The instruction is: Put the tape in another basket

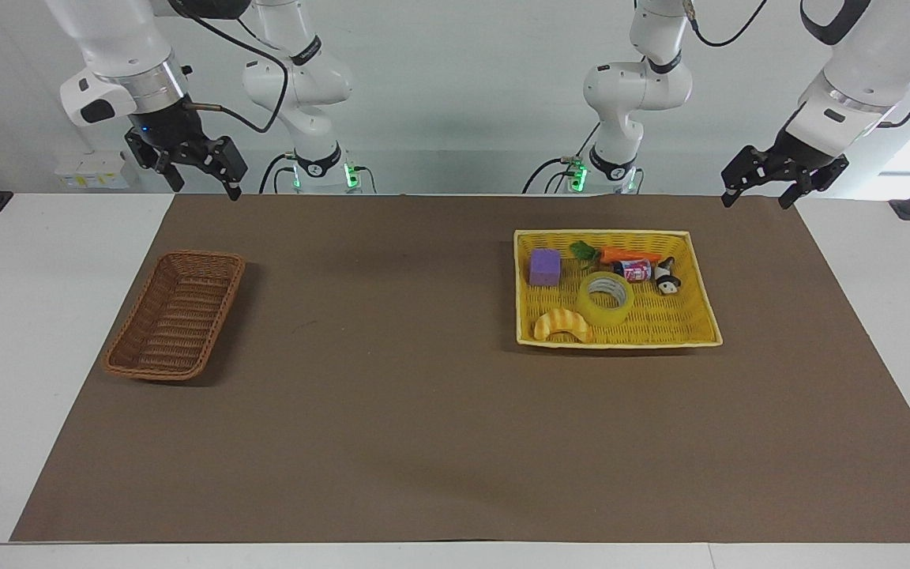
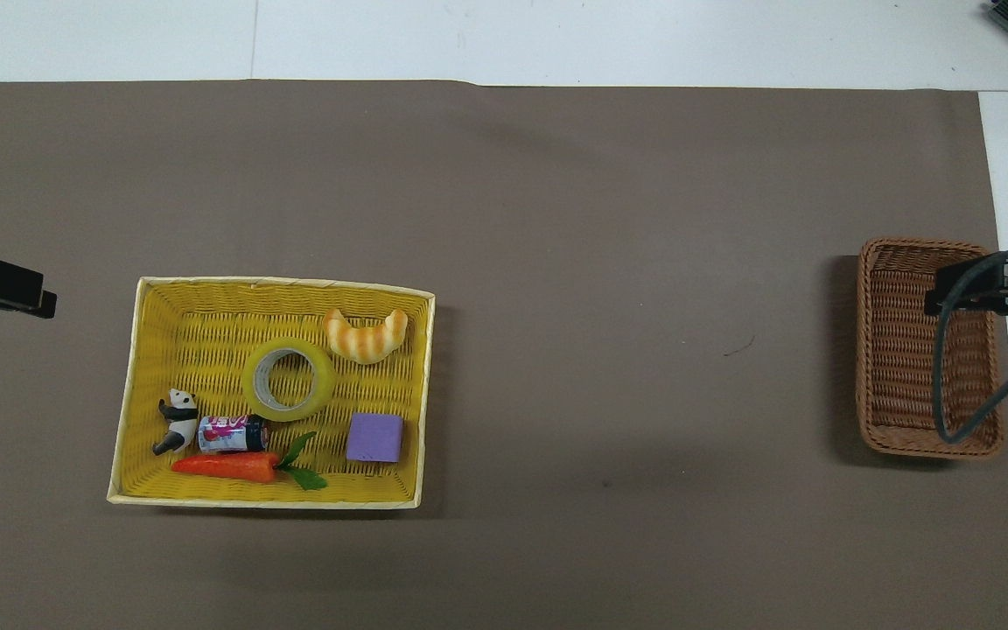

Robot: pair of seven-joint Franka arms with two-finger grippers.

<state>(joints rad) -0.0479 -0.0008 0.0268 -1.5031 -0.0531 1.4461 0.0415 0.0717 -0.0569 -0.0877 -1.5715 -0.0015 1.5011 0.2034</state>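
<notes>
1. Tape (image 1: 607, 298) lies flat in yellow basket (image 1: 706, 304), near its middle; croissant toy (image 1: 562, 325) just beside it, farther from robots.
2. Purple block (image 1: 545, 267), carrot (image 1: 621, 254), small can (image 1: 633, 271) & panda figure (image 1: 667, 276) sit in same yellow basket, nearer robots than tape.
3. Brown wicker basket (image 1: 176, 313) is well apart from yellow basket, toward right arm's end of brown mat (image 1: 392, 411).
4. Left gripper (image 1: 763, 194): up in air, jaws spread wide, holding nothing, off to yellow basket's side at left arm's end.
5. Right gripper (image 1: 202, 182): raised, jaws wide, nothing in them; far from yellow basket.
</notes>
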